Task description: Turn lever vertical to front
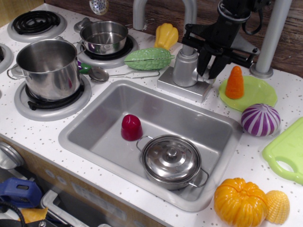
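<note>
The silver faucet point(183, 66) stands behind the sink, with its tall curved spout point(189, 19) rising out of frame. My black gripper point(209, 71) comes down from the upper right at the faucet's right side, where the lever sits. Its two fingers point(202, 61) stand close together around the lever. The lever is almost entirely hidden between them, so I cannot see its angle.
A grey pole point(270, 42) stands just right of my arm. An orange carrot point(235, 81) sits on a green plate point(258, 94), with a purple striped vegetable point(260, 119) beside it. The sink point(94, 137) holds a lidded pot point(171, 160) and a red piece point(131, 126). A green gourd point(147, 58) lies left of the faucet.
</note>
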Available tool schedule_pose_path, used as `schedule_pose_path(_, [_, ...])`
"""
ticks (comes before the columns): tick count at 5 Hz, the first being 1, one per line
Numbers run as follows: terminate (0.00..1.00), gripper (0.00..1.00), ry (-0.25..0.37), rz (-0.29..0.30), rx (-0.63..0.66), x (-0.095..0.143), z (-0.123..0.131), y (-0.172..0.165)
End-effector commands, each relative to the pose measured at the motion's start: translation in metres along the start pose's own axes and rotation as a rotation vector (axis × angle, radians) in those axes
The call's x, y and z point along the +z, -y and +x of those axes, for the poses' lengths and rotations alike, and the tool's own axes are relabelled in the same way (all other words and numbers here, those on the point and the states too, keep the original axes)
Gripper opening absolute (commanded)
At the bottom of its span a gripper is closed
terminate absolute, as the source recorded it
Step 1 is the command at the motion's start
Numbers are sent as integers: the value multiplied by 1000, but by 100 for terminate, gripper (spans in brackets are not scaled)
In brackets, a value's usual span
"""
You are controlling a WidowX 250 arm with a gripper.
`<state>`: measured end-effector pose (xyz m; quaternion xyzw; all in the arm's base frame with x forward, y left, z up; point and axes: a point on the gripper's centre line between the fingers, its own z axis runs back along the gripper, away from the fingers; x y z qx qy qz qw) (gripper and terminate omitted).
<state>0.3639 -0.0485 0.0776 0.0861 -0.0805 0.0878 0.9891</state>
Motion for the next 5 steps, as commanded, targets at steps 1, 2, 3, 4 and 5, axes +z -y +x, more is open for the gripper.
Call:
schedule_pose_path(1, [0,0,88,-46,18,11,7,0])
schedule_pose_path(2, [0,0,98,-63,-14,0,19,-5])
schedule_pose_path(3, [0,0,94,-76,-21,-4,19,-6])
schedule_pose_path(4, [0,0,87,-86,-23,-9,19,-5])
schedule_pose_path(5, [100,0,78,-71,-25,-3,21,-8])
